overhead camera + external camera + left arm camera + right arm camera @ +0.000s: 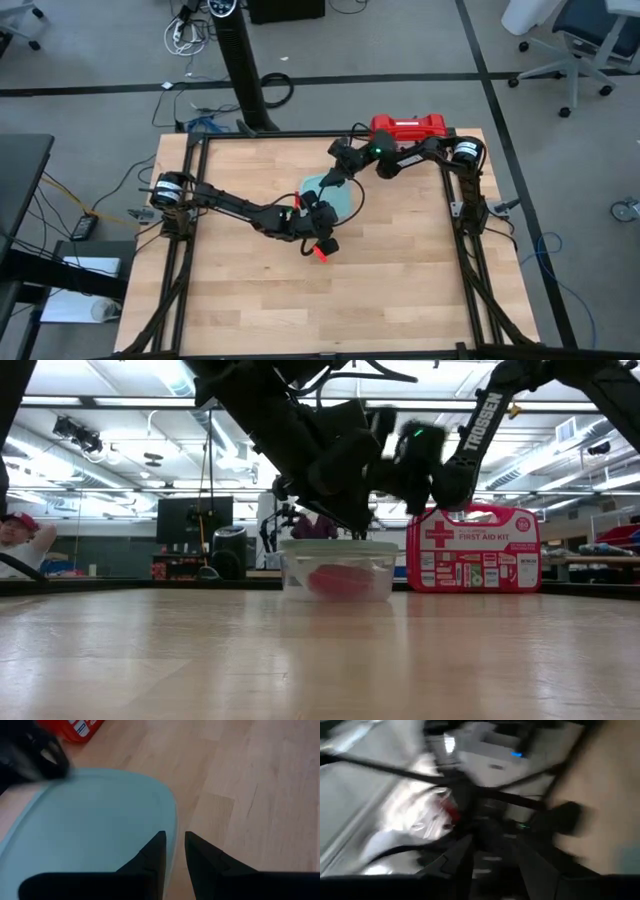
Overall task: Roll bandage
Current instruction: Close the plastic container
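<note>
In the low view a clear container [300, 575] stands mid-table, and a red lump inside it looks like the bandage [340, 582], blurred by the container's wall. Its pale blue lid [338, 196] covers it in the high view, hiding the inside. My left gripper [180, 842] is open by a narrow gap. Its fingers stand at the lid's edge [167, 820] with nothing between them. My right gripper [335, 178] hovers above the lid's far side, clear of it. It points roughly level, and in its blurred wrist view its fingers [462, 857] stand apart around nothing. My left gripper slants down over the rim of the lid [172, 827] from the table's near side. I cannot tell whether its fingertips touch the lid. Nothing lies between the fingers.
The red first-aid case [408, 126] stands upright at the table's far edge, behind the container. A small red patch [322, 252] shows beside my left wrist; I cannot tell what it is. Bare wood lies on the near half. A person sits beyond the table at the left [15, 535].
</note>
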Controlling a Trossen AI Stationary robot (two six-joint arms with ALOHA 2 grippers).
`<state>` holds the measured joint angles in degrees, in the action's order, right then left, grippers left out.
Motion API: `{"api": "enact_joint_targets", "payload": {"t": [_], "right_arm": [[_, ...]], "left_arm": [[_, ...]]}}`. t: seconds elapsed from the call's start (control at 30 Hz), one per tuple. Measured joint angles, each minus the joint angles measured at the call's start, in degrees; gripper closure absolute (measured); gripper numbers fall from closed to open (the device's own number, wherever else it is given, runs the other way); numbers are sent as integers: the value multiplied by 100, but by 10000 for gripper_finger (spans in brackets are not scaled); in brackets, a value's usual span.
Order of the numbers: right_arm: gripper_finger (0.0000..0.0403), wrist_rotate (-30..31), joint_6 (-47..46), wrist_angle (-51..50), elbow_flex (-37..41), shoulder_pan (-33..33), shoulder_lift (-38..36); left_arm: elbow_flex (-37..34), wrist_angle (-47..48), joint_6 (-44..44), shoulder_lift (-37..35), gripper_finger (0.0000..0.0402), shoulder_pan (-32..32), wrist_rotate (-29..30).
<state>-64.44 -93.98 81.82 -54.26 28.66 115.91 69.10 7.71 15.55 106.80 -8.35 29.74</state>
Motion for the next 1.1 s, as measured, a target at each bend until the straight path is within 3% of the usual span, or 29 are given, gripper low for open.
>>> {"api": "enact_joint_targets", "payload": {"t": [0.13,0.23,0.43,0.6,0.67,0.8,0.87,1.1], "right_arm": [[253,19,1582,-2562,126,79,18],[253,15,1615,-2010,297,72,-17],[253,-33,-328,691,305,63,-78],[253,26,-419,643,313,193,-196],[253,11,13,413,309,260,-184],[253,33,1636,-2178,367,446,-100],[253,101,2072,-2582,451,464,-45],[253,0,1198,-913,500,303,-132]], "left_arm": [[0,-9,30,0,325,-1,-2],[0,-18,61,-4,325,-6,8],[9,-29,57,-13,325,-16,-39],[11,-35,115,-15,325,-36,-48],[11,-61,118,-15,325,-36,-48],[11,-68,139,-15,325,-38,-48],[11,-64,161,-15,325,-38,-54],[11,-31,151,-23,325,-44,-93]]}}
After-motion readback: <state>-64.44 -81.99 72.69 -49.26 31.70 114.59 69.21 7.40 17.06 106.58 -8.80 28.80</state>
